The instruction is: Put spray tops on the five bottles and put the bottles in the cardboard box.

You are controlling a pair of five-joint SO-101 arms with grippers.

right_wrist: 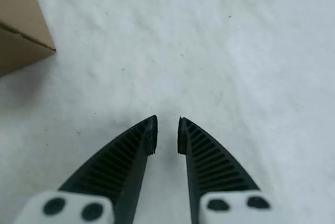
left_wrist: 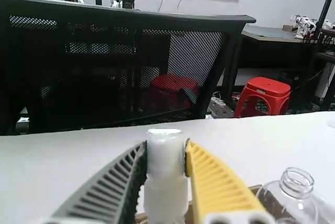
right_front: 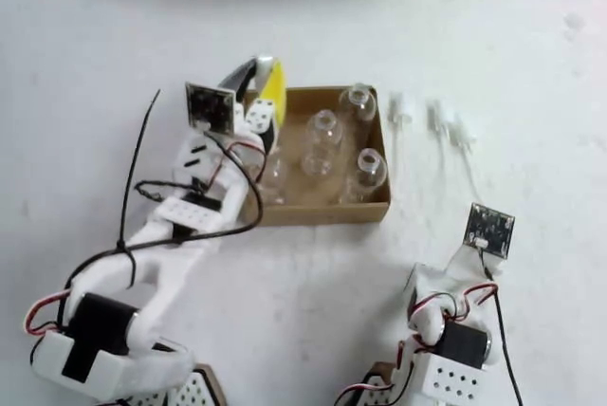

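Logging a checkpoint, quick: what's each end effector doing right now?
Left end effector: closed on a white spray top.
Right end effector: slightly open, holding nothing.

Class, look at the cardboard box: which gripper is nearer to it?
Left. The left gripper is at the rim of the cardboard box, holding a spray top. The right gripper is over bare table, apart from the box's corner.
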